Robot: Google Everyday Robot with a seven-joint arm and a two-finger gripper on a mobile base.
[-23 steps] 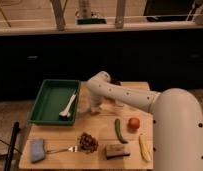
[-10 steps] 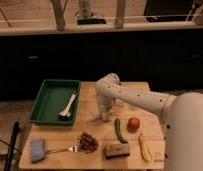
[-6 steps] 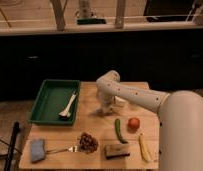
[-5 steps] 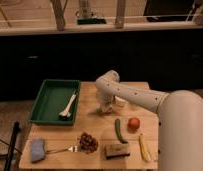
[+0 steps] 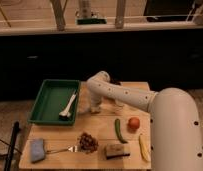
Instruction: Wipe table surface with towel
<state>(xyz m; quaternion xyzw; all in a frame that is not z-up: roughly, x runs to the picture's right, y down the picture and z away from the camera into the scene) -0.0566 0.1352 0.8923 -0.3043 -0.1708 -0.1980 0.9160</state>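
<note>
You're looking at a small square table (image 5: 102,127) of pale tan wood slats. The smooth white arm is bending at the elbow near the back edge and dropping to the top. The gripper (image 5: 95,108) is sitting low on the wood, just right of the green tray (image 5: 45,100). You can't tell whether it's open or closed, since the arm's own bulk is covering it.

A pale patch right at the gripper tip is prob. the towel (image 5: 93,110). Only a sliver is showing, w/ shape and folds hidden under the arm.

The tray is glossy plastic, rectangular w/ raised walls, and it's holding a white long-handled utensil (image 5: 69,105) lying diagonally.

Along the front you're seeing:
- a thick blue folded pad (image 5: 37,150) at the left corner
- a metal fork (image 5: 62,149) beside it
- a lumpy dark-brown cluster (image 5: 87,141) near the fork's tines
- a brown block w/ paler top (image 5: 115,151)
- a slim curved green pod (image 5: 119,131)
- a round red fruit (image 5: 134,123)
- a yellow banana (image 5: 144,147) by the right edge

A small pale item (image 5: 118,105) is peeking out under the forearm, too hidden to ID. Something dark (image 5: 115,81) is sitting behind the elbow, also unclear. No readable labels or writing anywhere. The arm's big shoulder is cutting off the table's right side.
</note>
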